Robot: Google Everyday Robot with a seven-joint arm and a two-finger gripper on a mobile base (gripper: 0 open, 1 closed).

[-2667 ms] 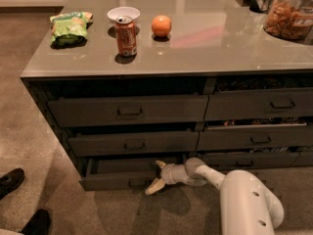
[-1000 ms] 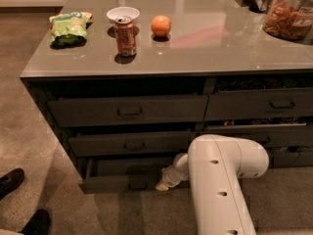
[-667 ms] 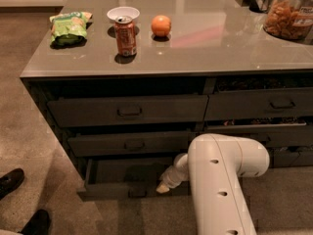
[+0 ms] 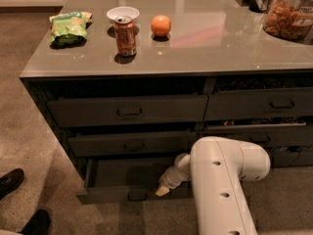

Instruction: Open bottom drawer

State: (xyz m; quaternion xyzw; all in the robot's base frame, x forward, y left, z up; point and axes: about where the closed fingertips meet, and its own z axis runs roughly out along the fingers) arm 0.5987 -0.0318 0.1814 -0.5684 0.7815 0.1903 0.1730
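Note:
The bottom drawer (image 4: 105,198) of the left stack is pulled partly out, so its dark inside (image 4: 122,173) shows. Its small loop handle (image 4: 138,196) sits at the middle of the low front. My gripper (image 4: 163,189) is down at the drawer's front edge, just right of the handle, reaching from my white arm (image 4: 220,180). The arm hides the drawer's right end.
Above are the middle drawer (image 4: 132,143) and top drawer (image 4: 127,110). The neighbouring stack (image 4: 264,104) is on the right. On the counter stand a green chip bag (image 4: 68,28), a soda can (image 4: 126,35), a white bowl (image 4: 122,12), an orange (image 4: 160,25) and a snack jar (image 4: 288,16). A person's shoes (image 4: 11,180) are at the left floor.
The bottom drawer has slid further out toward me. My arm swung up in front of the camera and the gripper moved back with the drawer front.

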